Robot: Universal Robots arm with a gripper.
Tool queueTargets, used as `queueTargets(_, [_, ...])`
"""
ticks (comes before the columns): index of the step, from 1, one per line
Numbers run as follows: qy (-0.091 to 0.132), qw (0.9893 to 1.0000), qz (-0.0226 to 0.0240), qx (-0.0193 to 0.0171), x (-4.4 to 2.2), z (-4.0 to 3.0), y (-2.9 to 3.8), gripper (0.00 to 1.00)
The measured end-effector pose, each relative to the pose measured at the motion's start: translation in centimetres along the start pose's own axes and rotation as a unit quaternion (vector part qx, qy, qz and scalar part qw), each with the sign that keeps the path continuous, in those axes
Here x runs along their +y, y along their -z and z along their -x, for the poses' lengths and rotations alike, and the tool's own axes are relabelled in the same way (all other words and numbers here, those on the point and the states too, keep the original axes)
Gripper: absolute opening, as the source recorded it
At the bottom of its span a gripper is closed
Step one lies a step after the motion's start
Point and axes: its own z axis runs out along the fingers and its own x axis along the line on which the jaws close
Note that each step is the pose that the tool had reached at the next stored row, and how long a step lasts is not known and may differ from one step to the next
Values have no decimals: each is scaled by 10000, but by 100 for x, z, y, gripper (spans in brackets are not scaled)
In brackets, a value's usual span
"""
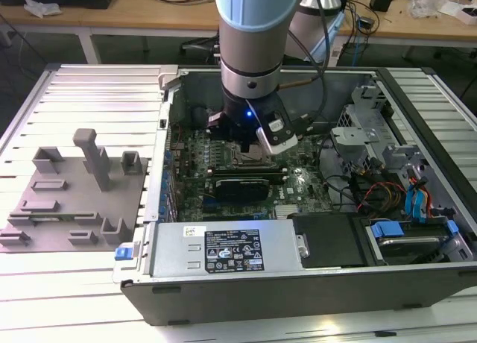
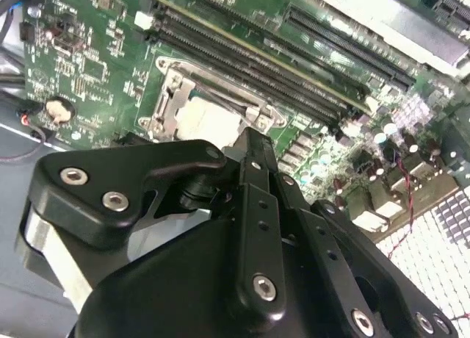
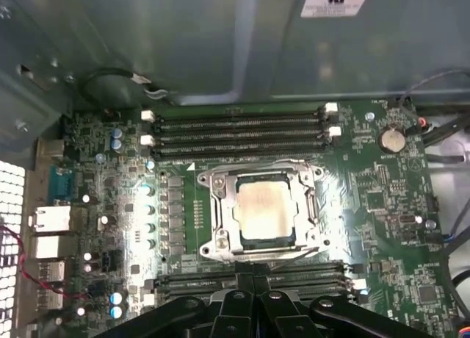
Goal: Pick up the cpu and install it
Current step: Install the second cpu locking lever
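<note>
In the first wrist view the cpu (image 3: pixel 266 209) lies flat inside the socket frame (image 3: pixel 220 206) at board centre; my claw (image 3: pixel 253 283), at its 6 o'clock, appears pressed together, empty. I judge it light, stiff, fragile: grip opposite edges.

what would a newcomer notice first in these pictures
The big grey robot arm reaching down into the open computer case in the exterior view. Beneath it, in the first wrist view, the cpu sits in the metal socket frame on the green motherboard, just below the row of memory slots.
</note>
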Motion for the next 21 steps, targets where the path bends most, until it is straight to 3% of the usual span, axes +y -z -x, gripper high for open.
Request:
queueTargets(3, [-51,10000,-4,2,-15,0,-30,11])
queueTargets(10, [-127,9999,-51,70,-9,-7,-152,11])
queueTargets(13, [-116,9999,-69,81,-5,-9,-187,11])
queueTargets(15, [-63,9999,-79,95,-8,-11,-202,11])
queueTargets(18, [295,9994,-100,174,-15,-14,-233,11])
queueTargets(21, [370,9991,-91,191,-36,-48,-311,11])
